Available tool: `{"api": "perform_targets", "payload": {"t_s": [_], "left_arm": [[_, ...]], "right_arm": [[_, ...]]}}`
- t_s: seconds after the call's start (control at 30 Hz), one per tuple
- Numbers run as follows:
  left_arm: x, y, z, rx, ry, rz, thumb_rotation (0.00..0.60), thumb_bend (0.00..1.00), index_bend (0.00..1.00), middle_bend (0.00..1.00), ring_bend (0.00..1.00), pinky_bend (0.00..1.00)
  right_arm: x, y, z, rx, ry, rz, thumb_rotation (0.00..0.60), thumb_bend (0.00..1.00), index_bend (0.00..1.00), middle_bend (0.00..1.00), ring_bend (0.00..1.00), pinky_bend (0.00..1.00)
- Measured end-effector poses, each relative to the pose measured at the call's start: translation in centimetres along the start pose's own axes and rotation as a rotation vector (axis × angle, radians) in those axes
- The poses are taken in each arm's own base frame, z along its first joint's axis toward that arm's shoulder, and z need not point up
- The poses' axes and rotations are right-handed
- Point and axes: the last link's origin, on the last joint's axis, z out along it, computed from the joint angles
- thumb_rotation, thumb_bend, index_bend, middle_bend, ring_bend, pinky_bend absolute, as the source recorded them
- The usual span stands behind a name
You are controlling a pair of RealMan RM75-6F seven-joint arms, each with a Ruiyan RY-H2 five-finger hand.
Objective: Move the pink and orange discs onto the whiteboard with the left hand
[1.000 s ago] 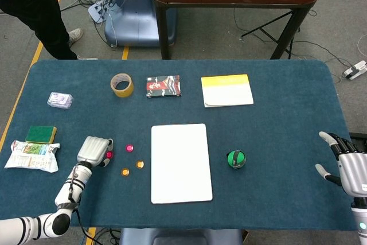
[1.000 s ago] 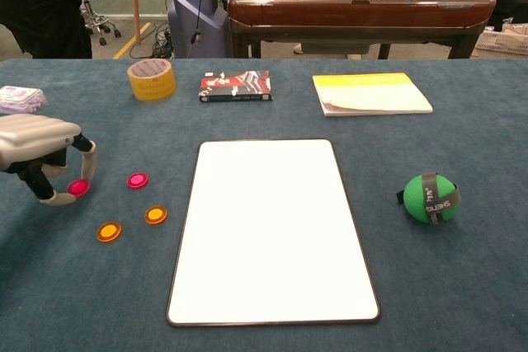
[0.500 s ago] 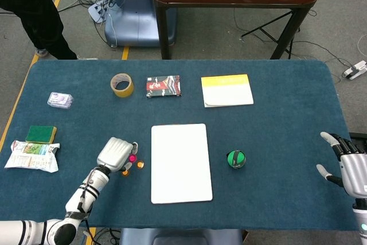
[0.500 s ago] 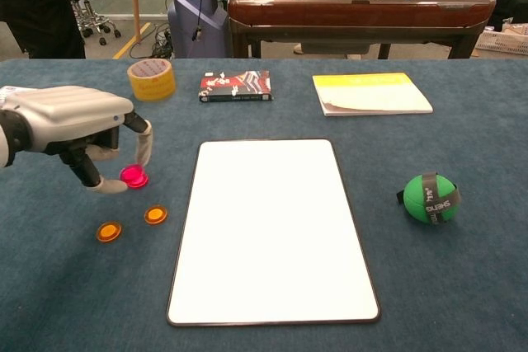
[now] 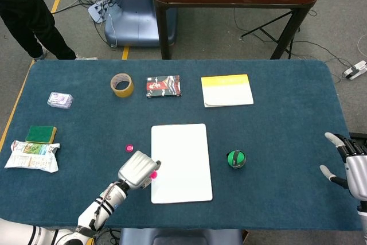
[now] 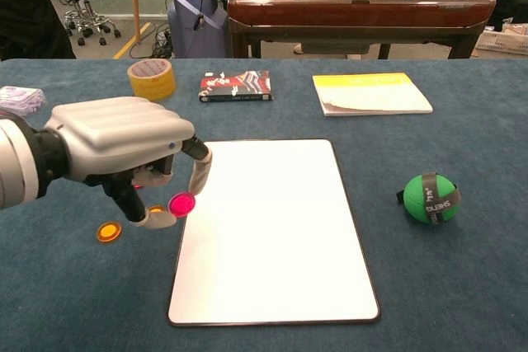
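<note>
Chest view: left hand [image 6: 124,154], pinching a pink disc [image 6: 181,204], now carried to the whiteboard [image 6: 272,228] edge. Not yet released. Right hand [image 5: 351,164] idle, fingers spread, empty.

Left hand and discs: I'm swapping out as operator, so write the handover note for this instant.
Left hand pinches a pink disc at the whiteboard's left edge, not released. Right hand is open at the table's right edge, holding nothing.
Done: no disc lies on the board.
Left: set this disc down, then fetch the second pink disc and the orange disc; another orange one shows only partly behind the hand.
</note>
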Motion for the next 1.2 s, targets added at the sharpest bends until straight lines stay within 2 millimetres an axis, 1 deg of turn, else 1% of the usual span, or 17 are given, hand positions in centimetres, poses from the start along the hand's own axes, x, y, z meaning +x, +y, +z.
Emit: {"api": "perform_targets", "payload": {"t_s": [0.23, 0.53, 0.93, 1.2], "left_arm": [[-1.0, 1.5, -0.1, -0.085, 0.007, 0.053, 0.600, 0.28, 0.58, 1.00, 0.96, 1.00], [-1.4, 3.1, 0.4, -0.162, 0.037, 0.067, 0.600, 0.28, 0.58, 1.00, 0.96, 1.00], [-1.7, 3.5, 1.2, -0.204, 0.047, 0.063, 0.600, 0.28, 0.56, 1.00, 0.95, 1.00], [-1.6, 3.5, 1.0, -0.197, 0.021, 0.059, 0.600, 0.28, 0.49, 1.00, 0.95, 1.00]], "right_arm": [[0.2, 0.3, -0.1, -0.005, 0.003, 0.006, 0.600, 0.14, 0.20, 0.25, 0.27, 0.40], [0.4, 0.5, -0.2, -0.011, 0.009, 0.010, 0.600, 0.14, 0.20, 0.25, 0.27, 0.40], [0.8, 0.9, -0.3, -0.023, 0.022, 0.020, 0.600, 0.14, 0.20, 0.25, 0.27, 0.40], [0.8, 0.9, -0.4, -0.020, 0.025, 0.025, 0.600, 0.14, 0.20, 0.25, 0.27, 0.40]]}}
